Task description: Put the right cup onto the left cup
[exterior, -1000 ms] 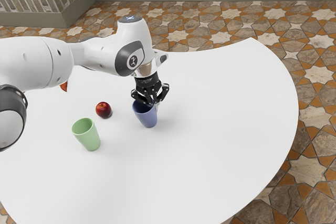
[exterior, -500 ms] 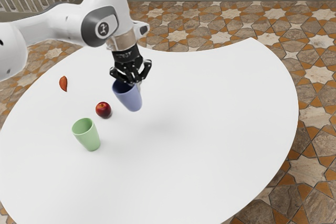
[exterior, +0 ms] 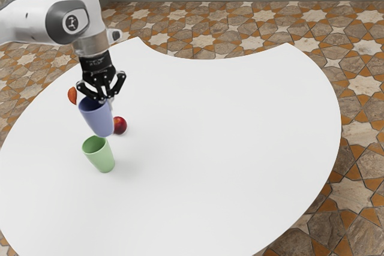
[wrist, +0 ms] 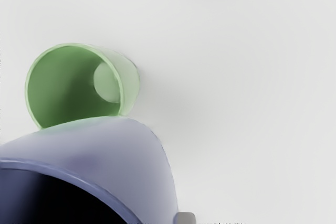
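Note:
My gripper (exterior: 104, 98) holds the blue cup (exterior: 98, 119) by its rim, up off the table and slightly tilted. The green cup (exterior: 99, 155) stands upright on the table, and the blue cup's base hangs just above and behind its rim in the exterior view. In the wrist view the blue cup (wrist: 115, 145) is large at the lower edge, overlapping part of the green cup (wrist: 128, 80), whose mouth is open toward the camera. A small grey fingertip part (wrist: 185, 217) shows beside the blue cup.
A red apple (exterior: 120, 125) lies on the white table (exterior: 222, 142), partly covered by the blue cup in the exterior view. An orange-red pointed object (exterior: 72, 95) rests farther back, near the arm.
The gripper has lifted the blue cup off the table and carried it toward the exterior view's left, from beyond the apple to near the green cup. The green cup has stayed where it was.

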Controlling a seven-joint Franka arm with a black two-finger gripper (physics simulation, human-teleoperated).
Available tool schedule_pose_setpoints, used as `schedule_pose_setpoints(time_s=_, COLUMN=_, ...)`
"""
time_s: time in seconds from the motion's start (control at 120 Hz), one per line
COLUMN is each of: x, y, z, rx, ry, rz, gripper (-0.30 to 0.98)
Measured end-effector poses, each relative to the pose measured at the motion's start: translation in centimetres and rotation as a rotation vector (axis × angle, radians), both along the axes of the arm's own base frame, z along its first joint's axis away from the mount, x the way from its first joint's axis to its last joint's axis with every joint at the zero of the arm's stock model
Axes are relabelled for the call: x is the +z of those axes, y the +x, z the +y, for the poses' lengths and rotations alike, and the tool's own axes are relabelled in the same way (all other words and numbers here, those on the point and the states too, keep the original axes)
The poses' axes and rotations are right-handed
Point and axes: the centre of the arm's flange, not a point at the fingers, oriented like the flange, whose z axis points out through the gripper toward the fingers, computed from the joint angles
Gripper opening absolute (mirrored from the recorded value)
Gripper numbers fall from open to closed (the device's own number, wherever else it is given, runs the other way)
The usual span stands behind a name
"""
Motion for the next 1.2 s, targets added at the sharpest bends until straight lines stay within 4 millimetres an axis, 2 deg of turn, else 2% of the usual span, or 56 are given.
schedule_pose_setpoints(time_s=0.175, x=-0.4, y=-2.0, z=1.0, rx=0.026, ry=-0.003, rz=0.019, gripper=-0.1)
schedule_pose_setpoints(time_s=0.292, x=-0.7, y=-2.7, z=2.0, rx=0.052, ry=-0.004, rz=0.024, gripper=-0.1)
schedule_pose_setpoints(time_s=0.425, x=-1.0, y=-2.7, z=2.2, rx=0.064, ry=-0.002, rz=0.028, gripper=-0.1)
schedule_pose_setpoints(time_s=0.817, x=-2.4, y=-2.2, z=4.4, rx=0.125, ry=0.003, rz=0.009, gripper=-0.1)
schedule_pose_setpoints(time_s=1.042, x=-4.2, y=-2.2, z=6.3, rx=0.166, ry=0.001, rz=0.009, gripper=-0.1)
schedule_pose_setpoints(time_s=1.2, x=-4.5, y=-2.1, z=6.5, rx=0.171, ry=-0.001, rz=-0.005, gripper=-0.1)
